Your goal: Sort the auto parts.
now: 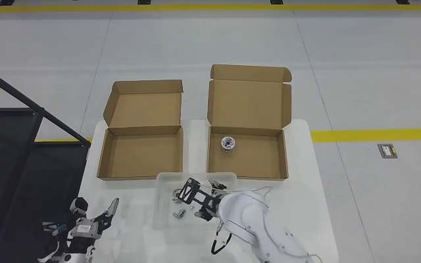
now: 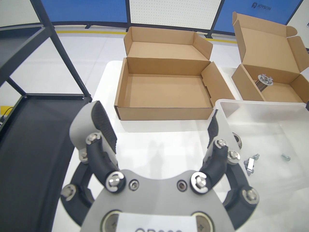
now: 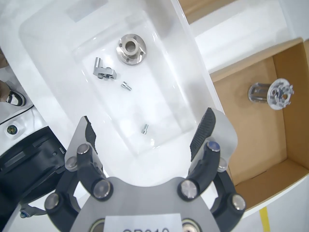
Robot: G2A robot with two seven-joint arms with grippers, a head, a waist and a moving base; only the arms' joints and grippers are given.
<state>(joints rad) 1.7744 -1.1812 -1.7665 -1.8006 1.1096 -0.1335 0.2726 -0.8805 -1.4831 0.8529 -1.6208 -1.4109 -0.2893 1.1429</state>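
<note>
Near edge of the surface (image 1: 309,197): clear tray (image 1: 160,204) holding a flange (image 3: 131,49), a bracket (image 3: 104,69) just beside it, a bolt (image 3: 126,86) near the bracket, a second bolt (image 3: 145,129) lying well apart. Right end effector (image 3: 148,119) hangs over the tray, fingers spread wide, gripping nothing. Left end effector (image 2: 155,113) sits by the surface's near left corner, likewise wide open, holding nothing. Behind the tray, two open cardboard boxes side by side: left box (image 1: 141,154), and right box (image 1: 263,161) with one hub (image 1: 227,143) near its back wall
</note>
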